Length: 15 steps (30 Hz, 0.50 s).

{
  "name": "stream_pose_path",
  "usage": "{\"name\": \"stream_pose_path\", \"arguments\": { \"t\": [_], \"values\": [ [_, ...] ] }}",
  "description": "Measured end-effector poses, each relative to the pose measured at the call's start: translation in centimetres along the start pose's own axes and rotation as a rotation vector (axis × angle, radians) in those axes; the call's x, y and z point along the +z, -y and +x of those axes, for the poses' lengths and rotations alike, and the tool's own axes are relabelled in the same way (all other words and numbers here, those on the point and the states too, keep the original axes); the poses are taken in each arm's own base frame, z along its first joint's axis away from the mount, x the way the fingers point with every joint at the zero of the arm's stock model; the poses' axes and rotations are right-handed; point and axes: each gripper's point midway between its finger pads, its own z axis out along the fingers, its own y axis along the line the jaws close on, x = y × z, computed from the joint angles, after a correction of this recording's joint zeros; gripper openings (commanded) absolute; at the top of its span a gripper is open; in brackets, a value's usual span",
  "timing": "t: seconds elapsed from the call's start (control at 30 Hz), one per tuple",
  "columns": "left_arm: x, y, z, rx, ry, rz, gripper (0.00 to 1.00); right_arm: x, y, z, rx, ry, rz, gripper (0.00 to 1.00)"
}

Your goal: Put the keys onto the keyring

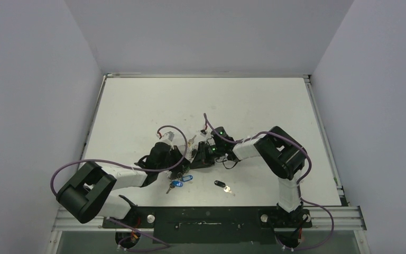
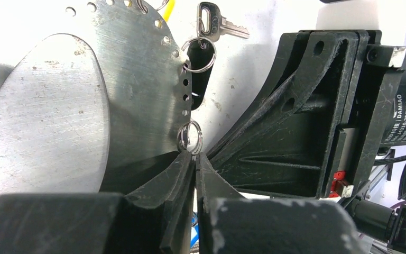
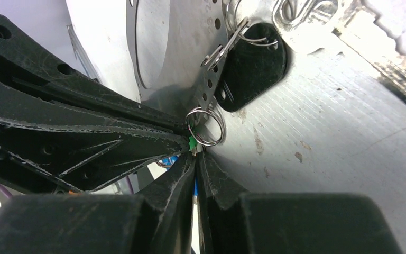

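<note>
The left hand (image 2: 194,157) is clenching on a small split ring (image 2: 190,138) hanging from the rim of the keyring (image 2: 137,79), a perforated steel disc. The right hand (image 3: 194,154) is closed at that same ring, with blue keys (image 1: 181,181) lying on the desk (image 1: 137,106) nearby.

Blue key (image 1: 176,184), black key (image 1: 220,184) on table (image 1: 137,106)

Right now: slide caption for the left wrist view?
Left gripper closed on a split ring at the perforated metal plate; key beyond.
</note>
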Motion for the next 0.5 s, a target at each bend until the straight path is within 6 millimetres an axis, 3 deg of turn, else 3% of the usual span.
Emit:
{"name": "stream_pose_path", "arguments": {
  "t": [0.2,0.37,0.5],
  "values": [
    [-0.1,0.0,0.1,-0.004,-0.006,-0.001,0.05,-0.2,0.1,-0.2,0.028,0.015,-0.032,0.07],
    [-1.5,0.2,-0.1,0.027,0.000,-0.006,0.35,-0.5,0.1,-0.3,0.016,0.023,-0.028,0.24],
    [-3.3,0.1,-1.3,0.074,0.051,-0.038,0.47,-1.6,0.2,-0.8,-0.049,0.047,0.037,0.36]
  ]
}}
